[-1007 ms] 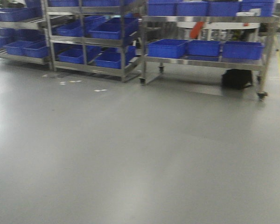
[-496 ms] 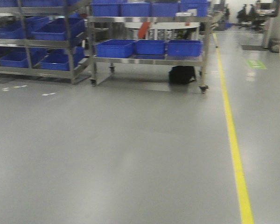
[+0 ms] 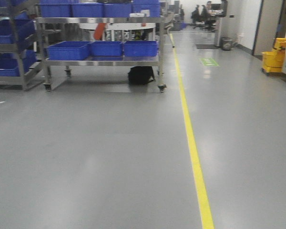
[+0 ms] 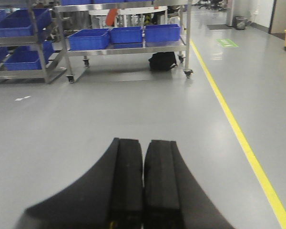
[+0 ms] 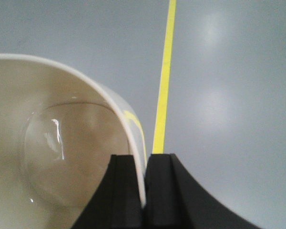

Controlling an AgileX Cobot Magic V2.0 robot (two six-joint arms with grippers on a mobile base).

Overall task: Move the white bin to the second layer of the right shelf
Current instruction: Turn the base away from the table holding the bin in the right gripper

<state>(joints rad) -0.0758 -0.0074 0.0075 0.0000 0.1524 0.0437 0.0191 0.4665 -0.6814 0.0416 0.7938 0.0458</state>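
Note:
The white bin [image 5: 52,143] fills the left half of the right wrist view, its cream inside and rounded base facing the camera. My right gripper [image 5: 144,157] is shut on the bin's thin rim, one finger inside the wall and one outside. It hangs above grey floor beside a yellow line [image 5: 164,76]. In the left wrist view my left gripper [image 4: 143,141] is shut with its pads together and nothing between them, pointing along the floor. The right shelf second layer is out of view.
A wheeled steel cart [image 3: 102,61] with blue crates [image 3: 66,50] stands ahead on the left, a black bag [image 3: 141,75] under it. A steel rack [image 3: 21,71] holding more crates sits at the left edge. A yellow floor line [image 3: 193,148] runs forward; a yellow mop bucket [image 3: 274,59] stands far right.
The front view has swung to the right: the racks and cart slid left, and the yellow line, aisle and mop bucket came into view.

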